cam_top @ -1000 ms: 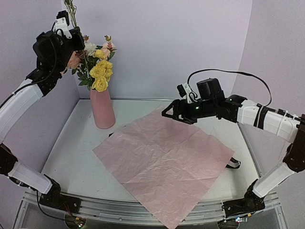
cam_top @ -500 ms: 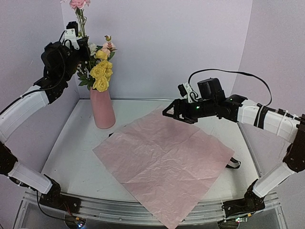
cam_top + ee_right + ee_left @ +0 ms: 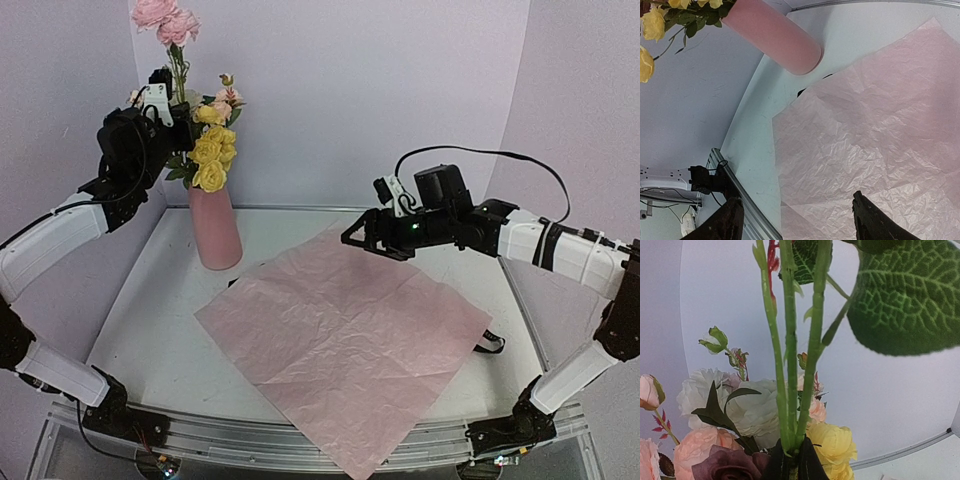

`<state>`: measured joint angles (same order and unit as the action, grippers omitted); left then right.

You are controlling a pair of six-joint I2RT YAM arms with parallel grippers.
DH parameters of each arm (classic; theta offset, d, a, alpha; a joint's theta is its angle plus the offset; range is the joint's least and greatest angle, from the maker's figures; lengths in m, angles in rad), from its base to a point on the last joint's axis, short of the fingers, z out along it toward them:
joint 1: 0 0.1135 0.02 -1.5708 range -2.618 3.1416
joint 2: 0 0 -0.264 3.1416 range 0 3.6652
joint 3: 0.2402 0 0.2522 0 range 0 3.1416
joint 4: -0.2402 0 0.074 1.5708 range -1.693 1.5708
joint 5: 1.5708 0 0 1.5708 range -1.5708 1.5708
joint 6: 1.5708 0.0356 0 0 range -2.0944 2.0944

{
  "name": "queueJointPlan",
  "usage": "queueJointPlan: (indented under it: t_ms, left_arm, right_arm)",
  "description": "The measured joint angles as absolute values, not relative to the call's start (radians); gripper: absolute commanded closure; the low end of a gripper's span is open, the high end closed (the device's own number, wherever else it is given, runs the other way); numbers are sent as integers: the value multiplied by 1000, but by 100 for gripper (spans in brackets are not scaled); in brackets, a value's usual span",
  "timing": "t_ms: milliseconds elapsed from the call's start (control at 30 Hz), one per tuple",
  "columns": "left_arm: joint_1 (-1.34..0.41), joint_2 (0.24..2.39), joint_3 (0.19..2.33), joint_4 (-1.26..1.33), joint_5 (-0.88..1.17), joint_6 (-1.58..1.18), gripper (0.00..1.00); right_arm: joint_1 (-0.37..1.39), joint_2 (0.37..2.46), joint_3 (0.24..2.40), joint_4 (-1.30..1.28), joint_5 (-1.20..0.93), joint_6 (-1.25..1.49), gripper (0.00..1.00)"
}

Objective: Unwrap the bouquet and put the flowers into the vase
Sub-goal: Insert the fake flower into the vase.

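Observation:
The salmon-pink vase (image 3: 215, 228) stands at the back left of the table, and yellow, pink and cream flowers (image 3: 210, 150) sit in it. My left gripper (image 3: 163, 98) hovers just left of those blooms, above the vase. It is shut on three green stems (image 3: 790, 365) that rise to pink blooms (image 3: 165, 15). In the left wrist view the black jaws (image 3: 792, 455) pinch the stems, with the vase's flowers (image 3: 837, 445) behind. The bouquet's pink paper (image 3: 345, 335) lies spread flat. My right gripper (image 3: 355, 235) hangs open over its far corner, holding nothing (image 3: 797, 207).
The vase (image 3: 775, 37) shows in the right wrist view beyond the paper (image 3: 880, 125). Black ribbon ends (image 3: 490, 343) peek out at the paper's right edge and near the vase's foot (image 3: 232, 282). Lilac walls close the back and sides. A metal rail (image 3: 300, 445) runs along the near edge.
My left gripper has moved right and down toward the vase with the stems, bringing the pink blooms into view at the top. The right arm has not moved.

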<state>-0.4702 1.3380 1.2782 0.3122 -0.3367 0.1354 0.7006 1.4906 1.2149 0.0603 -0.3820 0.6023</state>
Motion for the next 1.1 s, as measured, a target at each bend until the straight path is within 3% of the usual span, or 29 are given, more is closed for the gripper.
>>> queueJointPlan:
  t_ms: [100,267,400,667,867,1100]
  left_arm:
    - [-469,1338,1279,305,-348,121,85]
    - [-469,1342,1282,245,-373,92,82]
    - [-469,1355,1309,178,-379,70,68]
    - [-469,1356,1335,116,-381,22,70]
    - [-469,1330,1335,94,-379,-15,59]
    - [-469,1274,1338,94,-369,-47,68]
  right_arm:
    - [701,1490,1214,60,-382,603,24]
    - [701,1487,1213,60,-382,603,24]
    - [701,1484,1211,61,-382,606,24]
    - [701,1484,1202,61,-385,613,24]
    - [701,1484,1201,61,-395,623,24]
    - [701,1484,1184,77,-403,629,24]
